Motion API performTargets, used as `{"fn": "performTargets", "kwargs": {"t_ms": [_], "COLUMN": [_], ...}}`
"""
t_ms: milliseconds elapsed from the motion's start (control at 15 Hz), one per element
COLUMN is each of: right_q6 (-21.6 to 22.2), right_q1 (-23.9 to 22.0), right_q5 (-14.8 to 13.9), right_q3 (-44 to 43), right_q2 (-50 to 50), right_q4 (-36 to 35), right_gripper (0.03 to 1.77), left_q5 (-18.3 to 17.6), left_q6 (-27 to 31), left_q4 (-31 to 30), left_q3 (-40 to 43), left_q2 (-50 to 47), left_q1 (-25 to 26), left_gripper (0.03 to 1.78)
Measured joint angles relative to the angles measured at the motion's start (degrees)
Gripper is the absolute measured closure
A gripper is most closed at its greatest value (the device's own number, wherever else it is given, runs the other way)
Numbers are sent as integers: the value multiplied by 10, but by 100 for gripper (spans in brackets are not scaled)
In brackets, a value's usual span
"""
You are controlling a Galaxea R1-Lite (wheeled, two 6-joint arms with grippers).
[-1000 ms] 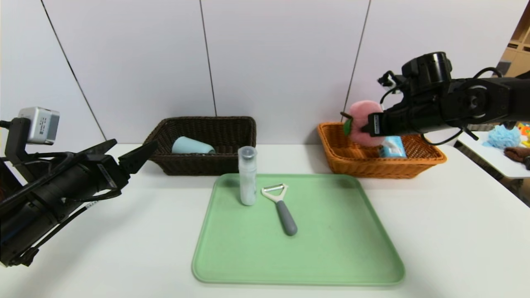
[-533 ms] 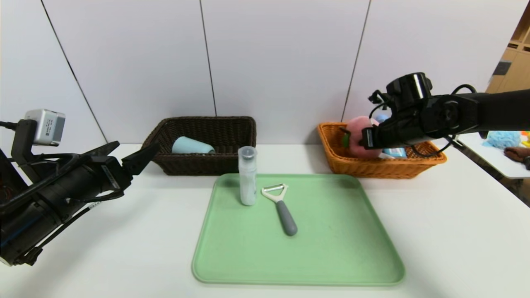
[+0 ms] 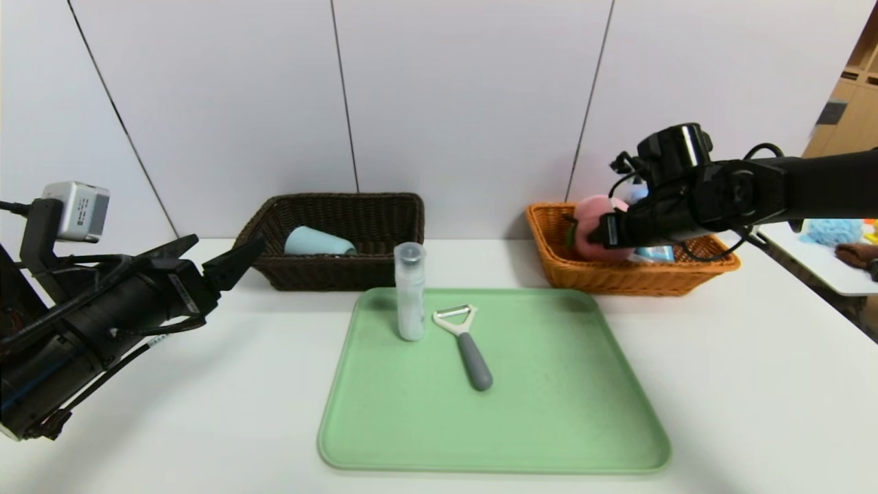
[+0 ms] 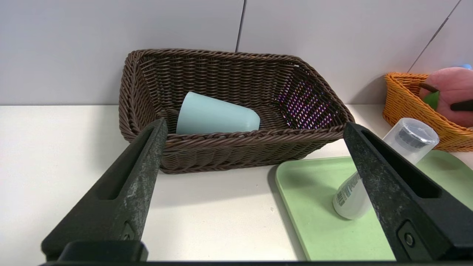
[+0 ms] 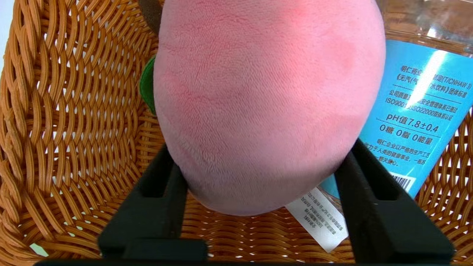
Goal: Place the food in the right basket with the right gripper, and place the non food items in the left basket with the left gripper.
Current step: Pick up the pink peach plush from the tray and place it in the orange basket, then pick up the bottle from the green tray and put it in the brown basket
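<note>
The pink plush peach (image 3: 597,223) (image 5: 266,103) lies in the orange right basket (image 3: 686,278) (image 5: 74,111) beside the blue-labelled water bottle (image 3: 651,254) (image 5: 417,122). My right gripper (image 3: 605,233) (image 5: 260,147) reaches into that basket, open, its fingers flanking the peach's rounded end. My left gripper (image 3: 223,243) (image 4: 255,123) hovers open and empty at the left, facing the dark brown left basket (image 3: 329,274) (image 4: 229,155). The blue-grey cup (image 3: 319,241) (image 4: 216,118) lies on its side in that basket. The slim clear bottle (image 3: 410,295) (image 4: 351,199) stands on the green tray (image 3: 549,412), with the peeler (image 3: 466,343) lying beside it.
Both baskets sit against the white back wall, one on each side behind the tray. A side table at the far right carries a blue puff (image 3: 833,226). White tabletop surrounds the tray (image 4: 332,229).
My right arm lowered the peach from above the orange basket down into it, and its jaws spread apart. The left arm barely moved.
</note>
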Motion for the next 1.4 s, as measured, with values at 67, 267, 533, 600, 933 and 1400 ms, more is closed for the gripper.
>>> {"fn": "performTargets", "kwargs": {"t_ms": [67,267,533,600,933,1400], "right_q6": [0,0,0,0,2,10], "right_q1": [1,4,11,12,12,13], "right_q5": [-1,-1,1,1,2,7], "right_q3": [0,0,14,21,31,84], "right_q2": [-3,-23,-67,-75,-87,-163], "right_q4": [1,1,4,2,1,5], "right_gripper": [53,39,27,25,17,12], "left_q5": [0,0,0,0,0,48], "left_q6": [0,0,0,0,-1,1], "left_q4": [0,-1,0,0,0,36], "left_q3": [0,2,1,1,1,-80], "left_q2": [0,-3,-5,-6,-9,-5], "left_q1": [0,0,0,0,0,-17], "left_gripper": [12,12,12,12,12,12]}}
